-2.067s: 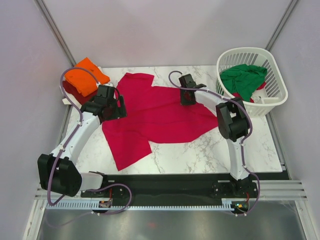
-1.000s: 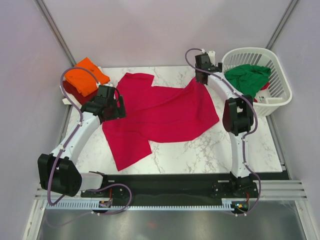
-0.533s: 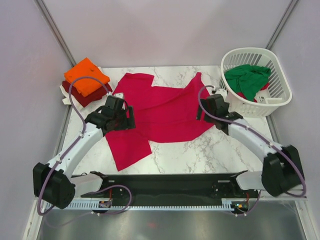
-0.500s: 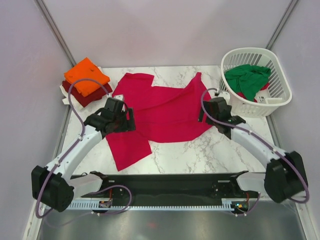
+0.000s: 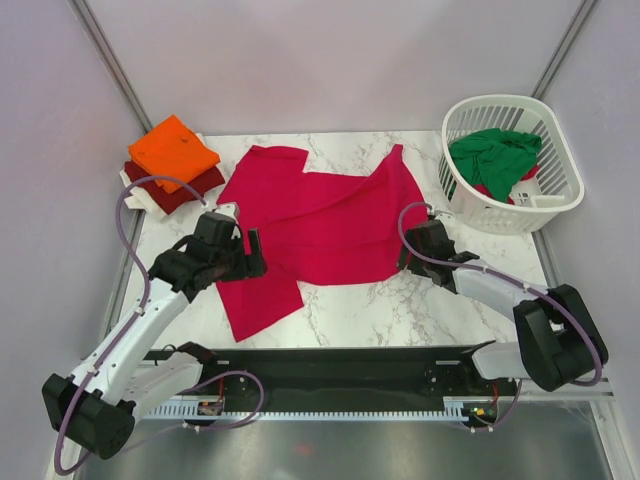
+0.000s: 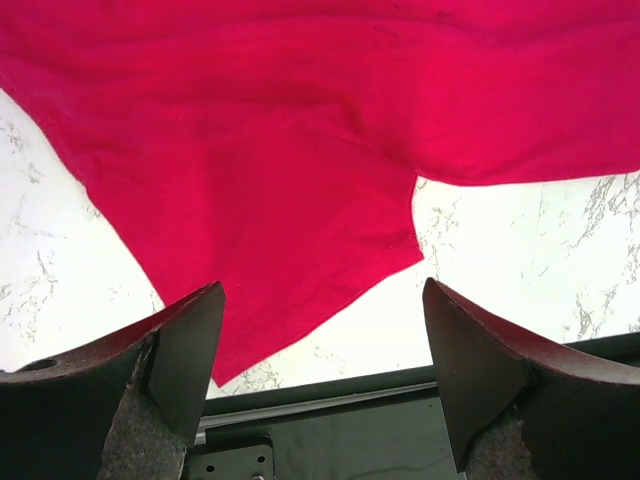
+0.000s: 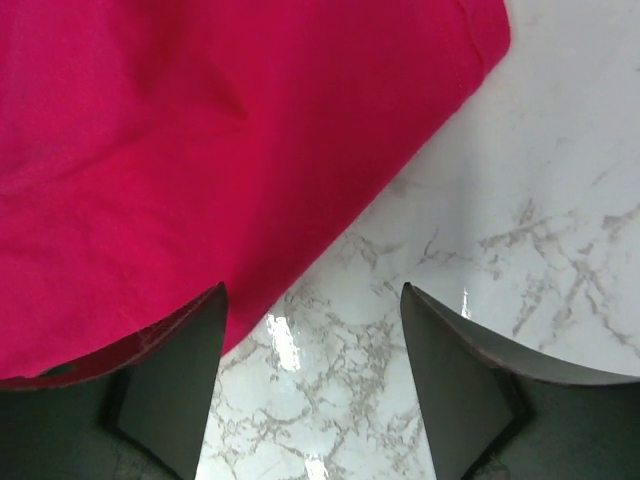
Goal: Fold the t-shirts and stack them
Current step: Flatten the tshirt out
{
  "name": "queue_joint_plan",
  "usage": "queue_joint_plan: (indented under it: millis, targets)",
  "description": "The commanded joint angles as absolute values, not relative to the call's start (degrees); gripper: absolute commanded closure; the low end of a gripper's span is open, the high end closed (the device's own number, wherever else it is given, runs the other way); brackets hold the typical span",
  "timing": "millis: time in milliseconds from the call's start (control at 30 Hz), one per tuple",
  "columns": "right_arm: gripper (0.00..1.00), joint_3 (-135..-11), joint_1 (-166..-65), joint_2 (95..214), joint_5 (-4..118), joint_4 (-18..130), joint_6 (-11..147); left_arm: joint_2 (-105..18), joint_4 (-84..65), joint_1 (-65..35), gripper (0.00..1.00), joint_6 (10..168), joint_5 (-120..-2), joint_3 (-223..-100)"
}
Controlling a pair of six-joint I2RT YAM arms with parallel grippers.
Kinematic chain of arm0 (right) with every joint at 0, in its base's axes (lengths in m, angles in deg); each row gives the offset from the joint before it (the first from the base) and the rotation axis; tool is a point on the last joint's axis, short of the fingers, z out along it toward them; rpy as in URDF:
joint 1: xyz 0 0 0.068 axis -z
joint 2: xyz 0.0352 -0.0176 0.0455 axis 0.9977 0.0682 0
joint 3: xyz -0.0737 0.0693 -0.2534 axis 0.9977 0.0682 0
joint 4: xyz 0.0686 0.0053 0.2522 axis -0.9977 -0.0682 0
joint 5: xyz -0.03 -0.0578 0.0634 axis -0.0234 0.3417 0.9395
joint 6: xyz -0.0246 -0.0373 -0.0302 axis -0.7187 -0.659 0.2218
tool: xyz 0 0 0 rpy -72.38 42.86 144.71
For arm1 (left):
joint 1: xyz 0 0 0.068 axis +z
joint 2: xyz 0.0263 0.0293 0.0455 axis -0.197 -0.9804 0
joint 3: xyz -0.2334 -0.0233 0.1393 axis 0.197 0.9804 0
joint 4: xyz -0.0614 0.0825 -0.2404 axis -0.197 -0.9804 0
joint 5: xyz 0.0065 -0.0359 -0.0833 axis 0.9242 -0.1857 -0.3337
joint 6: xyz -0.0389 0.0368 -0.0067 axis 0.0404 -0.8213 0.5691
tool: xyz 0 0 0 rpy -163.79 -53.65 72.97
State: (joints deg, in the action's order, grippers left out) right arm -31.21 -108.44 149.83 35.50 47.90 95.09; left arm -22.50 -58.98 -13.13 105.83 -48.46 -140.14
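The crimson-red t-shirt (image 5: 320, 225) lies spread on the marble table, one part reaching to the near left (image 5: 258, 305). It fills the top of the left wrist view (image 6: 300, 130) and the upper left of the right wrist view (image 7: 200, 130). My left gripper (image 5: 245, 255) is open and empty above the shirt's left side. My right gripper (image 5: 412, 250) is open and empty at the shirt's right edge. A folded orange t-shirt (image 5: 174, 150) lies on a dark red one (image 5: 180, 190) and a white one at the back left. A green t-shirt (image 5: 492, 158) is in the basket.
The white slatted basket (image 5: 555, 200) stands at the back right, with something red under the green cloth. The black base rail (image 5: 330, 365) runs along the table's near edge and shows in the left wrist view (image 6: 330, 440). Bare marble (image 5: 400, 300) lies at the near right.
Both arms drew back toward the near side. The right gripper let go of the shirt's far right corner, which now lies flat, and came down to the shirt's right edge. The left gripper moved nearer.
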Motion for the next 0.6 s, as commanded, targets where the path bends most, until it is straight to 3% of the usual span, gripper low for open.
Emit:
queue_joint_plan:
  millis: [0,233,300,333,400,567]
  targets:
    - [0.23,-32.65,-108.33,152.96,36.45,54.49,94.95,-21.15,-59.19,-13.25,0.12,105.26,-47.24,-140.79]
    - [0.52,-31.94,-108.33,155.69,38.47,58.89,93.29,-20.18,-58.58,-13.25,0.12,105.35,-46.28,-140.35]
    - [0.69,-31.77,-108.33,156.22,38.65,59.77,92.84,-20.18,-58.49,-13.25,0.12,105.44,-46.1,-140.18]
    - [0.84,-31.94,-108.24,156.4,38.91,59.95,92.76,-20.1,-58.49,-13.25,0.12,105.35,-45.58,-140.18]
    - [1.0,-32.47,-108.33,156.14,39.44,59.08,92.32,-19.75,-58.49,-13.25,0.12,105.53,-45.31,-140.18]
    - [1.0,-34.13,-108.41,151.33,40.14,51.53,90.82,-18.08,-58.49,-13.25,0.12,105.88,-44.43,-140.0]
